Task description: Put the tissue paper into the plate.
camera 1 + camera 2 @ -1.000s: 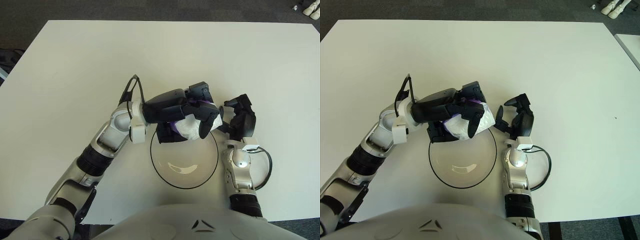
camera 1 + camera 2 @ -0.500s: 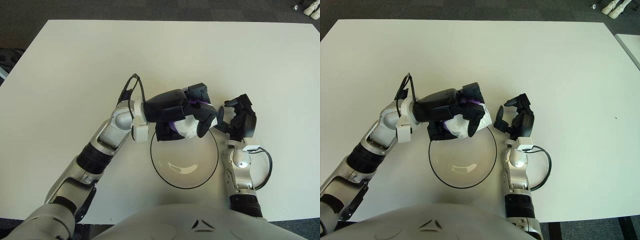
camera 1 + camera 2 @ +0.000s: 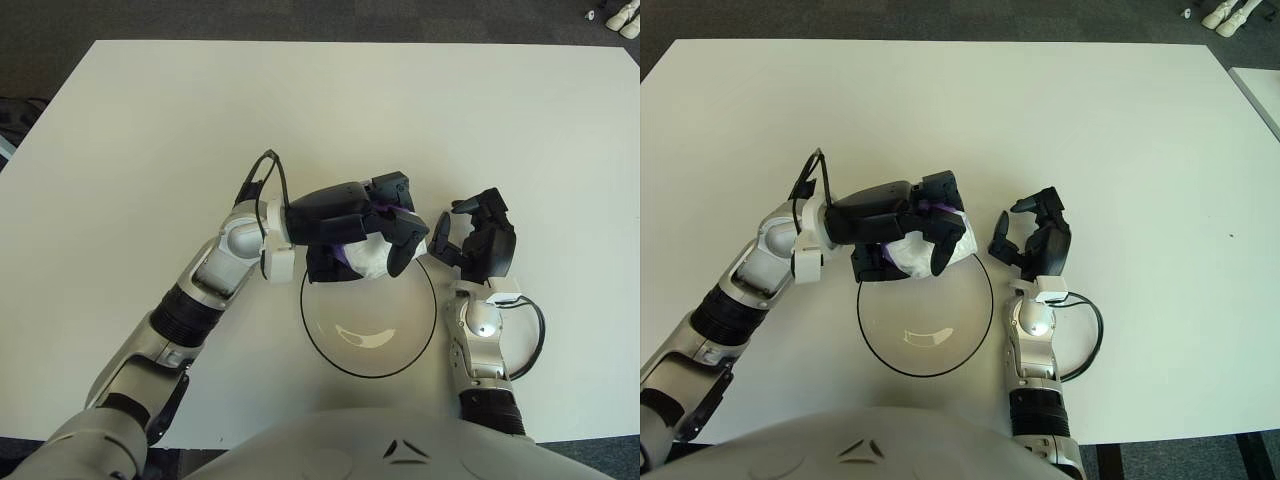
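We look down on a white table (image 3: pixel 150 130) that fills most of the scene, with dark floor showing past its far edge. Near the robot's body, a little right of centre, sits the plate (image 3: pixel 368 345), a clear round dish with a dark rim and a glint on its base; its inside holds nothing we can see resting on the bottom.

Our left arm reaches in from the near left, bent at the elbow, and runs to the right toward the plate's far rim. The left hand (image 3: pixel 360 232) shows over that far rim, its dark fingers (image 3: pixel 402 240) curled round the tissue paper (image 3: pixel 368 257). The tissue paper is a white crumpled wad with a purple patch on its upper side, clasped in the hand and showing above the far part of the plate, not lying in it.

The right hand (image 3: pixel 480 245) shows just right of the plate's far right rim, beyond its upright forearm, with its dark fingers loosely spread and grasping nothing. A black cable (image 3: pixel 530 335) loops out on the table to the right of that wrist.
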